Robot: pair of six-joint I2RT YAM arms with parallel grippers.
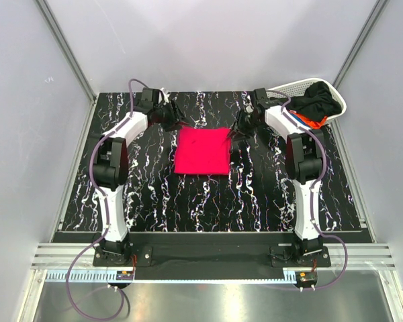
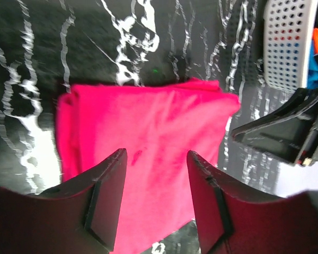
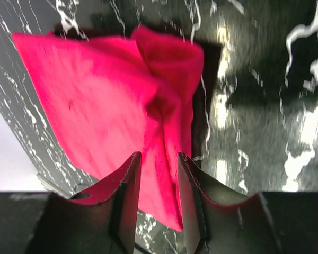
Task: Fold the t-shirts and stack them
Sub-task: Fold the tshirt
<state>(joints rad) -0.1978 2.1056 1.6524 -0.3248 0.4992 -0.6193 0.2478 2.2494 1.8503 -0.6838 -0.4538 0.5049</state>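
Observation:
The pinkish-red t-shirt (image 1: 203,151) lies folded into a rough square mid-table. My left gripper (image 1: 175,119) is open and empty, hovering just off its far left corner; in the left wrist view (image 2: 156,153) the cloth (image 2: 148,121) lies flat below the spread jaws. My right gripper (image 1: 236,129) is at the far right corner. In the right wrist view (image 3: 159,154) a raised ridge of the red cloth (image 3: 95,90) runs in between the jaws, which are part open and not gripping it. A black t-shirt (image 1: 320,100) and an orange one (image 1: 307,121) lie in the basket.
The white lattice basket (image 1: 297,87) stands at the far right corner, close behind my right arm; it also shows in the left wrist view (image 2: 289,42). The black marbled table (image 1: 154,194) ends at grey walls on the left, the right and the back.

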